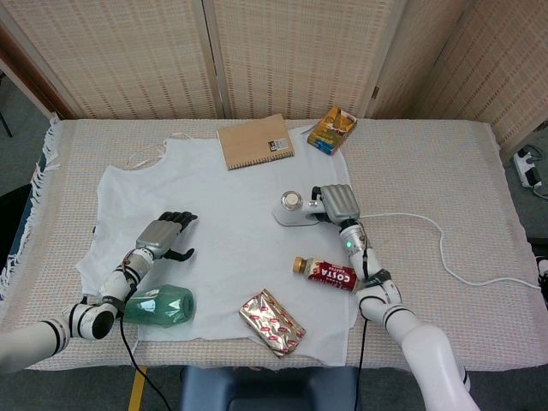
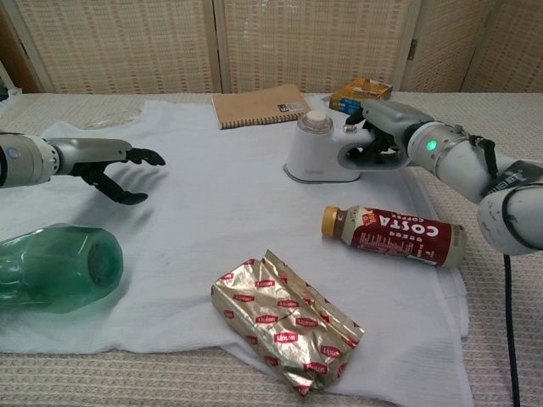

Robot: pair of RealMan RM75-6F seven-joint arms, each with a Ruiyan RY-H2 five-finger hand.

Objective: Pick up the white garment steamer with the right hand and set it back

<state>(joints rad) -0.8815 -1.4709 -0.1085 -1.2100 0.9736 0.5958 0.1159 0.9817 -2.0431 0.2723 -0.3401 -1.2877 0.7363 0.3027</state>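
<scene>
Gripping the handle of the white garment steamer [image 2: 321, 154], the right hand [image 2: 379, 127] with fingers [image 2: 365, 153] curling under and around the handle from the far side. In the head view, right hand [image 1: 339, 202] covering the handle end, steamer [image 1: 294, 208] extending away from the palm toward the middle of the white shirt [image 1: 214, 240]. Steamer base looking tilted, its near edge seeming slightly off the cloth in the chest view, though hard telling for sure. White cord [image 1: 445, 248] trailing from beside the hand out across the table [image 1: 445, 163] toward the right edge.

Just below the wrist, lying on its side: a Costa coffee bottle [image 2: 392, 235], cap pointing inward. Nearer still to the robot, resting on the shirt: a gold foil packet [image 2: 284, 318]. Beyond the hand, toward the screen: a yellow box [image 1: 332, 129], and next to it a brown notebook [image 1: 254, 141].

Well apart, across the shirt: the left hand [image 2: 114, 165] resting with dark fingers [image 2: 140, 157] spread and thumb apart, holding nothing. Lying on its side close beside that forearm: a green bottle [image 2: 55, 267].
</scene>
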